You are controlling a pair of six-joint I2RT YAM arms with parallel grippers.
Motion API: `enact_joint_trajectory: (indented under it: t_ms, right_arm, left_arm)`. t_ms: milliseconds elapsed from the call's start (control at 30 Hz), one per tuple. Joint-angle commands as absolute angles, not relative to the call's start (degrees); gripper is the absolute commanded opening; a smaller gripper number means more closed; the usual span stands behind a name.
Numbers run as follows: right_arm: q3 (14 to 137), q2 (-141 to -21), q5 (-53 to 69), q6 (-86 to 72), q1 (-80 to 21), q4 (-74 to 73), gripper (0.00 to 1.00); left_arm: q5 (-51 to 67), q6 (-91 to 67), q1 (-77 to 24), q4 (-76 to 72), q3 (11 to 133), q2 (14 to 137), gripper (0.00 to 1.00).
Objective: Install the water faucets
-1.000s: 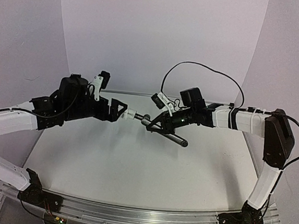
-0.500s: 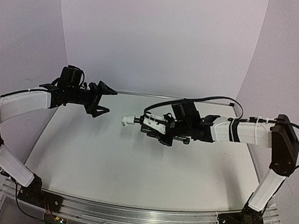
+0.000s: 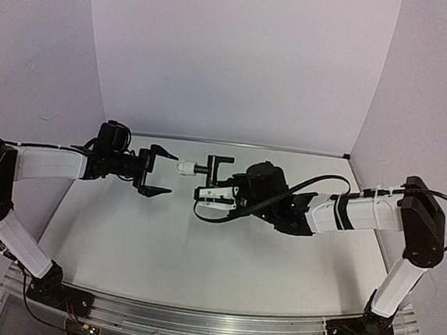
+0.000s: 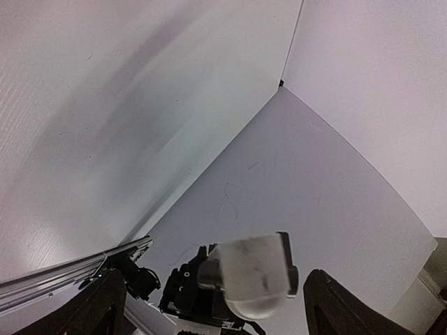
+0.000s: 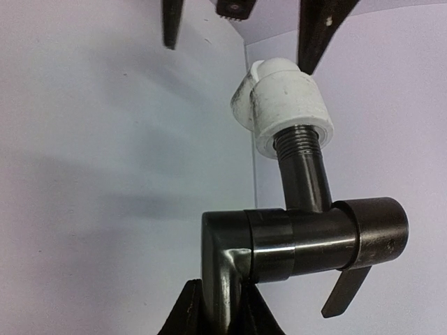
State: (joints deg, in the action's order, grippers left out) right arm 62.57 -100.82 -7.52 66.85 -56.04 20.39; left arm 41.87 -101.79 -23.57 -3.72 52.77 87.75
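Two jaw sets: right gripper (image 5: 220, 310) clamped tight on slim black metal faucet (image 5: 293, 241), mid-air between arms; left gripper (image 3: 168, 173) wide open, empty. Centre small white plastic cylindrical fitting (image 5: 286, 105), on faucet thread, just ahead of left jaws before closing.

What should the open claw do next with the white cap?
Probably the left gripper should ease forward until its open fingers sit around the white cap. The cap sits just ahead of them, on the threaded end of the black faucet, which the right gripper grips.
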Motion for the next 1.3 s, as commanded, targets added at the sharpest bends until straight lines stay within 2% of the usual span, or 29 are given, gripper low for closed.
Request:
enact_joint_trajectory:
  t_ms: [0,267,400,467,567,667,867,1033,1167,1267]
  right_arm:
    - [63.6,-100.4,-13.8,71.7,-58.0,37.3,0.00]
    - [64.9,-103.3,-14.5,75.2,-59.9,39.9,0.00]
    - [64.9,-103.8,-14.5,74.5,-60.0,39.9,0.00]
    - [65.3,-104.2,-14.9,74.1,-60.2,39.8,0.00]
    - [65.9,-104.9,-15.7,74.3,-60.6,39.6,0.00]
    - [66.7,-105.4,-16.2,73.6,-60.7,38.8,0.00]
    - [70.4,-106.4,-14.4,68.2,-60.7,32.6,0.00]
    - [75.9,-106.6,-8.4,57.8,-60.7,20.5,0.00]
    - [79.7,-106.1,-1.3,47.1,-60.3,12.5,0.00]
    - [82.1,-104.9,8.3,37.7,-58.4,8.0,0.00]
  left_arm:
    - [40.8,-106.5,-23.6,-8.6,52.4,86.4,0.91]
    - [40.3,-107.4,-25.2,-15.2,52.9,87.9,0.96]
    - [38.9,-108.3,-25.4,-17.0,51.5,87.0,0.94]
    - [38.8,-108.3,-25.7,-18.1,51.4,86.9,0.84]
    - [38.5,-108.0,-26.0,-20.1,51.0,86.9,0.62]
    - [38.4,-107.5,-26.1,-21.4,50.9,86.9,0.49]
    - [37.3,-103.8,-26.2,-21.5,51.2,86.2,0.34]
    - [36.4,-96.7,-26.2,-22.9,51.7,86.0,0.18]
    - [34.4,-86.4,-26.3,-20.7,52.8,85.0,0.14]
    - [33.9,-77.3,-26.3,-20.2,54.0,84.6,0.13]
